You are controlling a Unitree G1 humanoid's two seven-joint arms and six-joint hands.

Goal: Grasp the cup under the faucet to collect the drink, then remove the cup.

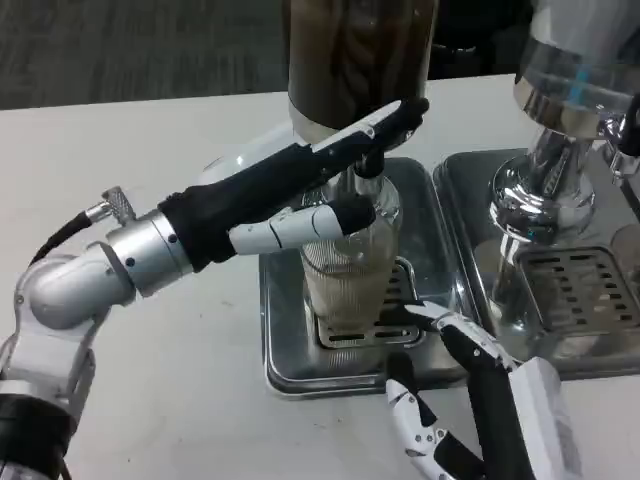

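A clear ribbed cup stands on the grate of a steel drip tray, right under the black faucet of a dark drink dispenser. Pale beige liquid fills its lower part. My left hand reaches in from the left. Its outstretched fingers lie over the faucet lever and its thumb lies across the cup's upper front. My right hand is low at the tray's front right corner. Its fingers are spread and hold nothing, with one fingertip close to the cup's foot.
A second dispenser with a chrome base stands to the right on its own steel tray. The white table stretches to the left and front of the trays.
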